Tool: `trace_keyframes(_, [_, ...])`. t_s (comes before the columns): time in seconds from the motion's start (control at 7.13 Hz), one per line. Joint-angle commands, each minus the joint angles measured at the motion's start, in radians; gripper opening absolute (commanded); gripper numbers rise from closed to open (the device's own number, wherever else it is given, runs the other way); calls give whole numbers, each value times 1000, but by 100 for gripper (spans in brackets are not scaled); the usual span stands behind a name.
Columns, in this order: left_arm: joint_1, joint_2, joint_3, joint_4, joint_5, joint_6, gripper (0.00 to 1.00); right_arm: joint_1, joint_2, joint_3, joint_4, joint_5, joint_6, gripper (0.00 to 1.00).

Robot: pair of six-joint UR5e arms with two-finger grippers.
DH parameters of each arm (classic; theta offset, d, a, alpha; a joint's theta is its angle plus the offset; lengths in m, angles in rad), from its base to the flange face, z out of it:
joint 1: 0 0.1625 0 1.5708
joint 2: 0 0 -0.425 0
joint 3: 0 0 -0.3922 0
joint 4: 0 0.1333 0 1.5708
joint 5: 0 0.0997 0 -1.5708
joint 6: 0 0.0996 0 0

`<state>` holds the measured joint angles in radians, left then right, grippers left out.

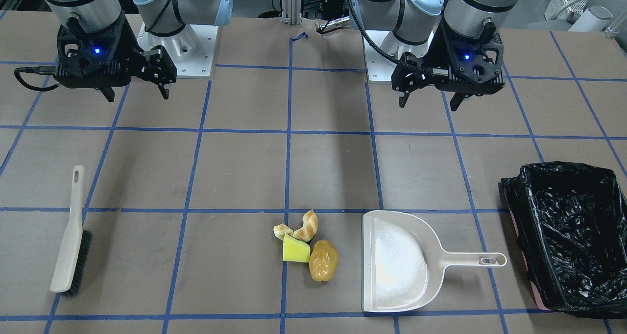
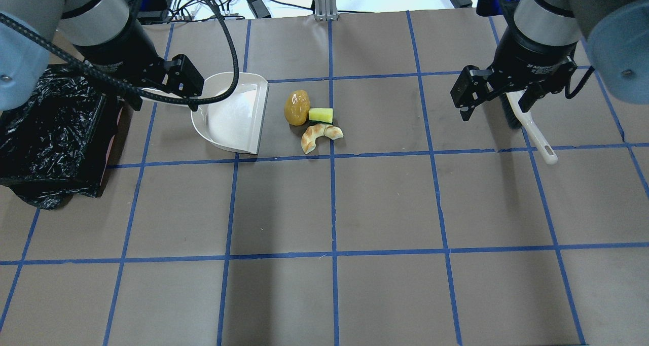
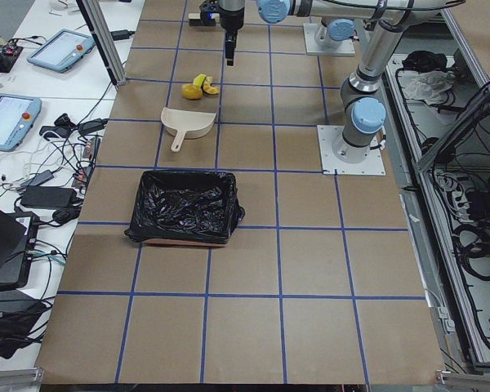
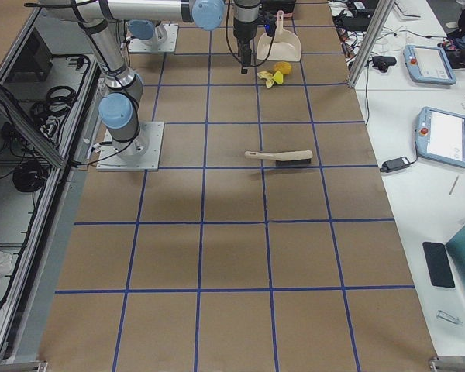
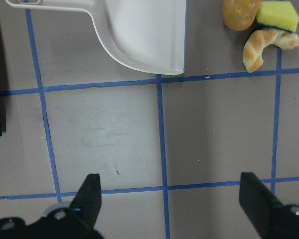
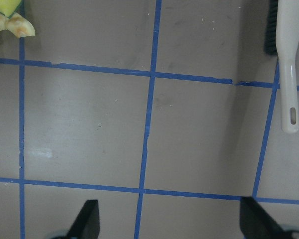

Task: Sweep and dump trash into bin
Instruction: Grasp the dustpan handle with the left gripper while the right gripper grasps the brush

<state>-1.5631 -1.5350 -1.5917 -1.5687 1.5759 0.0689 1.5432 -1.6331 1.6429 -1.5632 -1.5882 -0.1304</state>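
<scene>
The trash lies in one cluster: a tan crust [image 1: 306,226], a yellow sponge wedge [image 1: 295,249] and a golden-brown potato-like lump [image 1: 323,260]. They also show from overhead as the lump [image 2: 297,107], the sponge [image 2: 321,115] and the crust [image 2: 317,134]. The black-lined bin [image 1: 573,236] stands on the table on my left side. My left gripper [image 1: 430,99] is open and empty, held above the table near the dustpan [image 2: 233,117]. My right gripper [image 1: 137,98] is open and empty, above the brush [image 2: 532,130].
The beige dustpan [image 1: 397,260] lies flat, its mouth toward the trash and its handle toward the bin. The brush [image 1: 71,236] lies on its side far from the trash. Blue tape lines grid the brown table [image 1: 245,167].
</scene>
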Motion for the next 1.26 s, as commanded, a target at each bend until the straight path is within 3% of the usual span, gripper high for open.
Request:
trace_keyframes(0.0, [3, 3, -37, 27, -2, 2, 100, 0, 1, 0, 0, 2, 0, 100])
trace_keyframes(0.7, [31, -11, -37, 39, -2, 75, 100, -26, 5, 5, 17, -13, 0, 100])
trace_keyframes(0.84, [66, -36, -39, 135, -2, 150, 100, -79, 4, 3, -35, -12, -11, 100])
trace_keyframes(1.12, [101, -111, -41, 185, -2, 416, 100, -219, 10, 9, -57, -12, -224, 100])
